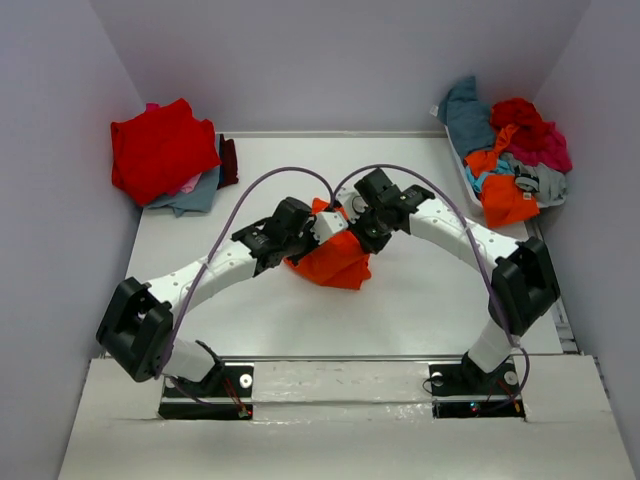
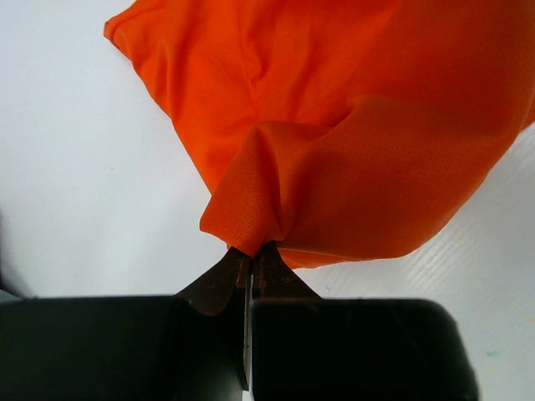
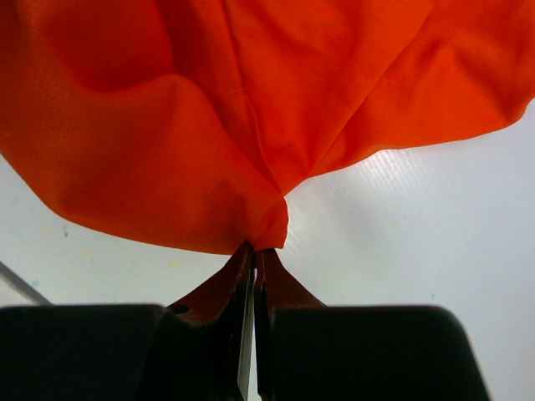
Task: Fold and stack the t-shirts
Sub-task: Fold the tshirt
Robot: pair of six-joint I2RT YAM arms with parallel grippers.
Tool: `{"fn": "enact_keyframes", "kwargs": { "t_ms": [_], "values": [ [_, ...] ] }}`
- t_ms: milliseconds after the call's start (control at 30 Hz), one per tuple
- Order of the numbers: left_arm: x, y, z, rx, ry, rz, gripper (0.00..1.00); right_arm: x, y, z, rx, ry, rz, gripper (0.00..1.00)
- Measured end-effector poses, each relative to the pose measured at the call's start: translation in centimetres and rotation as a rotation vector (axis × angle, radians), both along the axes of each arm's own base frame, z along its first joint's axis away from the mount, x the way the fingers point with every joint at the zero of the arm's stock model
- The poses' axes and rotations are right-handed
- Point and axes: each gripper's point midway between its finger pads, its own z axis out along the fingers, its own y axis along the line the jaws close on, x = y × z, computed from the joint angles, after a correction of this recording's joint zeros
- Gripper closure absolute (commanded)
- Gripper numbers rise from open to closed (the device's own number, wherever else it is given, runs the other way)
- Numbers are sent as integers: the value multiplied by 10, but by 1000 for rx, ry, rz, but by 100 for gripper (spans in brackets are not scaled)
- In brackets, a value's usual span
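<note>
While the left hand (image 2: 251, 261) is clamped tight on a fold of the orange shirt (image 2: 351, 125), the right hand (image 3: 256, 257) pinches another fold just as firmly. The cloth spreads ahead of both hands' tips, bunched on the table (image 1: 430, 300) between them.

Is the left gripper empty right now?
No, the left wrist view shows the left gripper pinched shut on a gathered fold of the orange t-shirt.
</note>
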Motion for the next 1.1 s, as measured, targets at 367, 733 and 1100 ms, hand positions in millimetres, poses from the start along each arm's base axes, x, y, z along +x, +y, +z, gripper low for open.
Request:
{"fn": "enact_keyframes", "kwargs": {
  "t_ms": [367, 733, 1100],
  "values": [
    [44, 1, 0, -9, -88, 120, 94, 42, 2, -5, -43, -144, -70, 93],
    [82, 6, 32, -56, -210, 245, 94, 90, -7, 20, -75, -358, -184, 93],
    [108, 11, 64, -103, -312, 359, 94, 117, -11, 49, -74, -481, -248, 93]
  ]
}}
